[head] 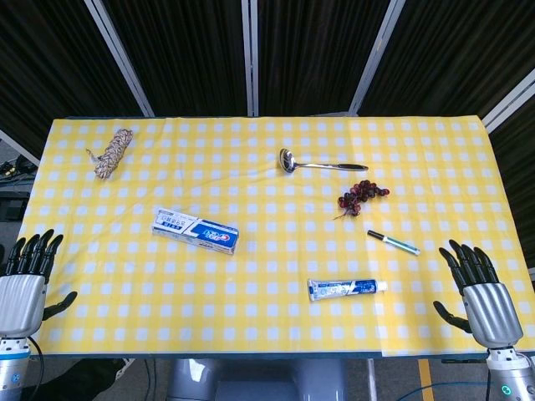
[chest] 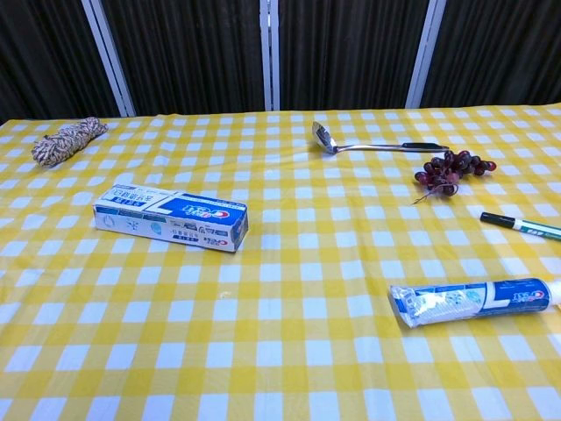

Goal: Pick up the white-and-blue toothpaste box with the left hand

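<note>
Yellow-checked worktop (head: 267,334): our left hand (head: 25,276) waits open, well apart; we should approach the toothpaste box (head: 196,230) toward 2 o'clock, gripping across its long sides.

A yellow-and-white checked cloth (head: 267,276) covers the counter, filling most of both views under bright, even light. Behind it, across the top of the frame, hang dark pleated curtains (head: 192,50) divided by pale grey metal posts (head: 249,54), some upright, some slanted. Grey floor (head: 15,180) shows at the left edge.
</note>
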Robot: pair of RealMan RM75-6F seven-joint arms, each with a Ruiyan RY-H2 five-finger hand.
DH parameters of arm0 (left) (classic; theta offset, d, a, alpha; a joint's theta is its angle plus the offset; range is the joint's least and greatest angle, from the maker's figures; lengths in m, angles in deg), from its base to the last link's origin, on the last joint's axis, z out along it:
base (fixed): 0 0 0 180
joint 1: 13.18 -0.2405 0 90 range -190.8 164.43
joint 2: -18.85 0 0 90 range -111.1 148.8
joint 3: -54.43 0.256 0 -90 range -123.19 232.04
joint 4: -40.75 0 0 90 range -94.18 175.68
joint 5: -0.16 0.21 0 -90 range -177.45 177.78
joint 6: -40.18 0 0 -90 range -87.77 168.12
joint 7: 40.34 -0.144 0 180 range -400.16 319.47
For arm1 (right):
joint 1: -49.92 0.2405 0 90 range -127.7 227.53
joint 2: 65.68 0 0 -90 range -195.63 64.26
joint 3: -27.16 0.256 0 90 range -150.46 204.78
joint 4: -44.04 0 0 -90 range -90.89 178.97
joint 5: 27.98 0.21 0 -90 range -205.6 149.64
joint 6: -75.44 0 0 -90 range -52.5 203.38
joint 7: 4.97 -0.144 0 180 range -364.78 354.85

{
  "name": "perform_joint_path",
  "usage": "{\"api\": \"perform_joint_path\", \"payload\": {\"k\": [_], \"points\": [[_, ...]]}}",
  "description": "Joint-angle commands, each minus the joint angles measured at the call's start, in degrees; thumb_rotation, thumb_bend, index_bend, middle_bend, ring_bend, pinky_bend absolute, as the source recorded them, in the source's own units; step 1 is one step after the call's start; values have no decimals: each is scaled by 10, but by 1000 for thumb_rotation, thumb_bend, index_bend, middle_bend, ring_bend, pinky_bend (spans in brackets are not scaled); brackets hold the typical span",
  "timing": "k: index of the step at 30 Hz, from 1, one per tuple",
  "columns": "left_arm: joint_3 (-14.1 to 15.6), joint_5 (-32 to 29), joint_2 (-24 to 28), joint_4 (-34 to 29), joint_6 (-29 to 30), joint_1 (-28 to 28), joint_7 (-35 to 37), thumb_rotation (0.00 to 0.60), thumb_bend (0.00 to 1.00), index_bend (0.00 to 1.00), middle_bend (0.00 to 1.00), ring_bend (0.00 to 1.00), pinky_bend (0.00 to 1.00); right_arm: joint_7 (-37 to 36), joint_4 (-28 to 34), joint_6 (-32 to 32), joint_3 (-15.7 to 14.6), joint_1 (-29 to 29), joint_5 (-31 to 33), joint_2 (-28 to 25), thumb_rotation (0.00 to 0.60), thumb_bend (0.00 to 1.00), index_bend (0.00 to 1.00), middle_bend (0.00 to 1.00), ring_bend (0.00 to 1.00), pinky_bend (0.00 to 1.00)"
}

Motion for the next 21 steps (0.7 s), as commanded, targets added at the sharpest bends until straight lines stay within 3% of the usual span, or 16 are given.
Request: {"api": "perform_joint_path", "payload": {"k": [1,21], "points": [[1,1,0,0,-1,0,-1,600,0,0,0,0,0,0,0,0,0,0,0,0,600,117,36,0,0,0],[6,4,-2,1,-15,7,-9,600,0,0,0,0,0,-7,2,3,2,-1,3,-4,600,117,37,0,0,0]]}}
